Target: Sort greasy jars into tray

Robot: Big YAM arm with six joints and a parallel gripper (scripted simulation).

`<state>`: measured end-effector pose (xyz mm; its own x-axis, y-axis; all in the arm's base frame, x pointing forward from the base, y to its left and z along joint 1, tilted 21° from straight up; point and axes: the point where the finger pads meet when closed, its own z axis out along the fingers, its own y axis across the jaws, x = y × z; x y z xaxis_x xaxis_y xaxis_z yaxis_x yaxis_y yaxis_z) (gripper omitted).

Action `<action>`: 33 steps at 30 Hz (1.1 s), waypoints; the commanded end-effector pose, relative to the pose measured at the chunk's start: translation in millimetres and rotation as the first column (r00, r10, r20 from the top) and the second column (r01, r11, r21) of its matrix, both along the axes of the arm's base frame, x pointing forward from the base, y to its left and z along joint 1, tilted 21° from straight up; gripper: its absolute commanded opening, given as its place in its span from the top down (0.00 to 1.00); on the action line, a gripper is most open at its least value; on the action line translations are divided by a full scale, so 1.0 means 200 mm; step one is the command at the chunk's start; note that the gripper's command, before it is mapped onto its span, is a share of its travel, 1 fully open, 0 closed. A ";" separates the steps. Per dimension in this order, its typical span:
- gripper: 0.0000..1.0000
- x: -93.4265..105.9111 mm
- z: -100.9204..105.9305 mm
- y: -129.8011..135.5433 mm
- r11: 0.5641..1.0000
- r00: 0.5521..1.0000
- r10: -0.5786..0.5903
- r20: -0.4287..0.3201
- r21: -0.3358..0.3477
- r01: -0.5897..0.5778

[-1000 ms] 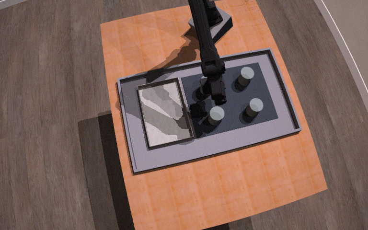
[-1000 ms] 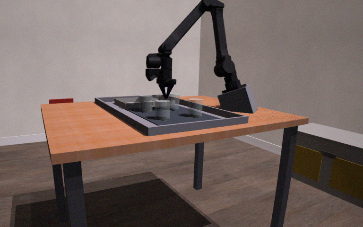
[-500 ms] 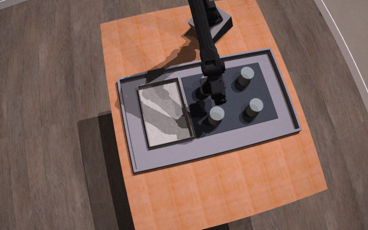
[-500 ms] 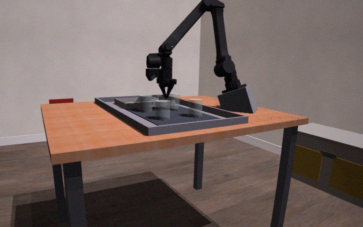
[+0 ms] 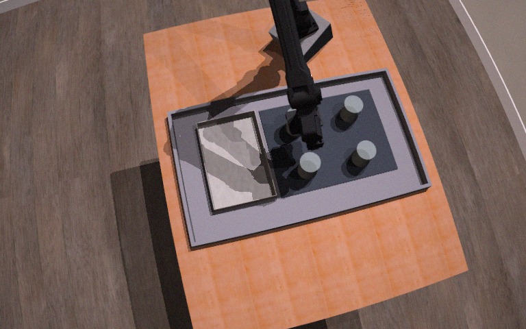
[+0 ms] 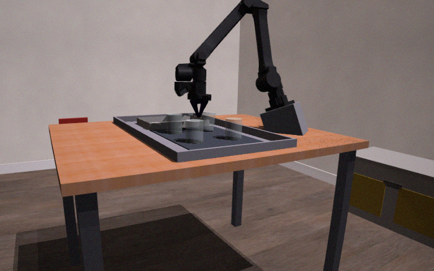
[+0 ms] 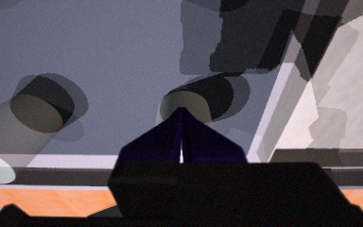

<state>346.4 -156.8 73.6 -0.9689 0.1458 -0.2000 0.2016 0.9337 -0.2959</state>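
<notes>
Four clear glass jars stand mouth down on the dark mat [image 5: 380, 124] [image 6: 208, 145]: back left [image 5: 290, 115] [image 6: 209, 122], partly hidden by the arm, back right [image 5: 353, 103] [image 6: 233, 127], front left [image 5: 309, 162] [image 6: 174, 125] and front right [image 5: 366, 149] [image 6: 194, 129]. The tray [image 5: 229, 190] [image 7: 345, 85] beside the mat holds no jar. My gripper [image 5: 314, 146] [image 6: 198, 115] [image 7: 181, 113] is shut on nothing. It points down at about jar-top height, between the two left jars. In the wrist view one jar [image 7: 198, 101] lies just past the tips and another jar [image 7: 38, 113] to the left.
The steel table top [image 5: 309, 214] [image 6: 237, 151] has a raised rim all round and lies on an orange wooden table [image 5: 310, 279]. The arm's base [image 5: 314, 34] [image 6: 285, 119] stands behind it. A small red block [image 6: 73, 119] sits beyond the table's far edge.
</notes>
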 end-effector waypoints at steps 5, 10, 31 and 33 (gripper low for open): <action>1.00 0.11 0.03 -0.03 1.000 1.000 -0.003 0.004 -0.001 0.003; 1.00 0.12 0.04 -0.04 1.000 1.000 -0.003 0.004 -0.001 0.003; 1.00 0.12 0.04 -0.04 1.000 1.000 -0.003 0.004 -0.001 0.003; 1.00 0.12 0.04 -0.04 1.000 1.000 -0.003 0.004 -0.001 0.003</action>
<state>356.1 -159.9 69.7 -0.9722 0.1470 -0.1822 0.1966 0.9353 -0.2943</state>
